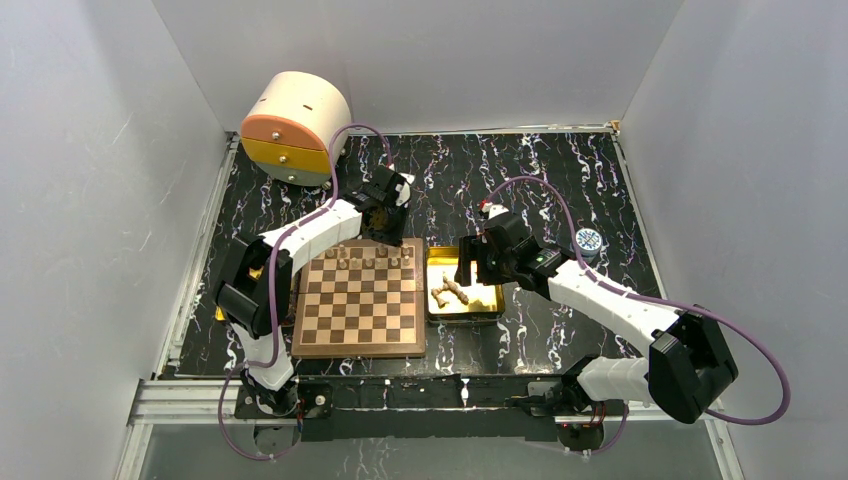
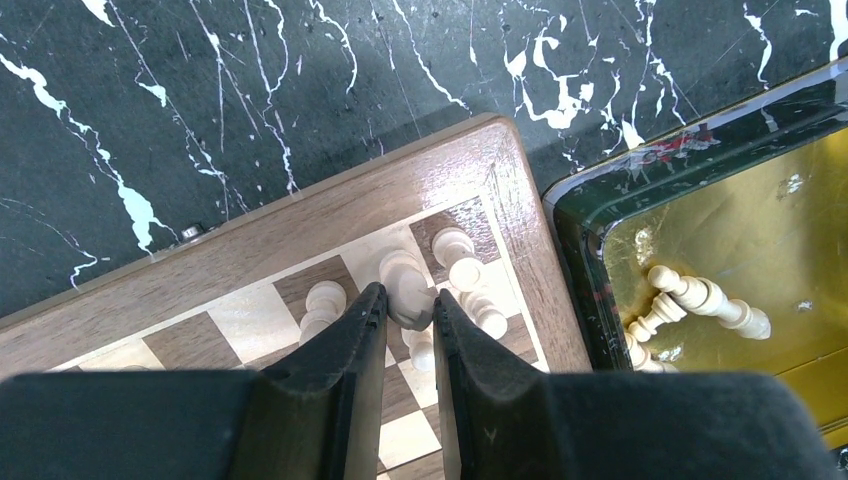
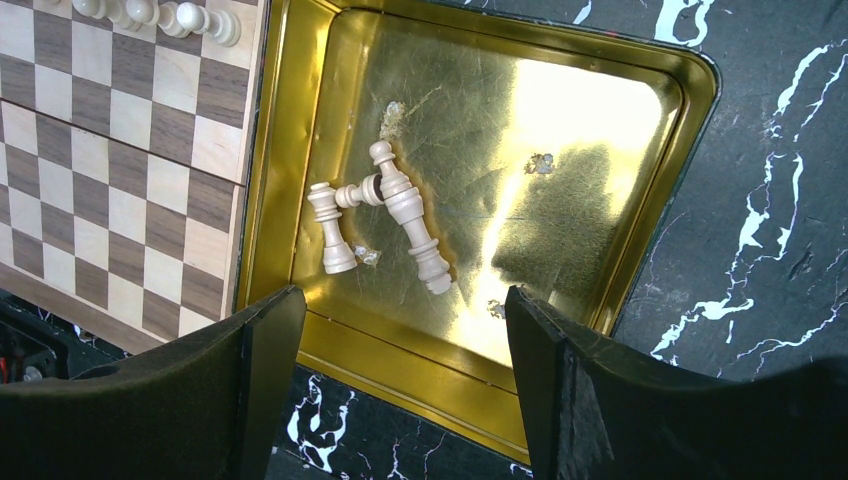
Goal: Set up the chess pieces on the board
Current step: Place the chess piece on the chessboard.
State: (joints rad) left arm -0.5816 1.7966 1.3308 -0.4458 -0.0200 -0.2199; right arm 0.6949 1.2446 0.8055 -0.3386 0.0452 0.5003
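setup part done; far rows of the board [image 1: 360, 300] are partly filled.
one piece [image 2: 404, 278] is clamped by the left gripper [image 2: 408, 298]; four pieces [image 3: 405, 210] are left in the tray [image 3: 620, 130], right gripper [image 3: 400, 300] spread above.

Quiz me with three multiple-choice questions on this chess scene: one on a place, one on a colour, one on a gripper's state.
1. Where do the loose light wooden chess pieces lie on their sides? A in the shiny gold metal tray; B on the wooden chessboard's middle squares; C on the bare tabletop.
2. What colour is that tabletop? A plain white; B green; C black with white veins.
3. The left gripper is: A wide open; B shut on a light chess piece; C out of view.
Answers: A, they rest on its gold floor; C, marbling surrounds the board; B, its fingers pinch the piece.
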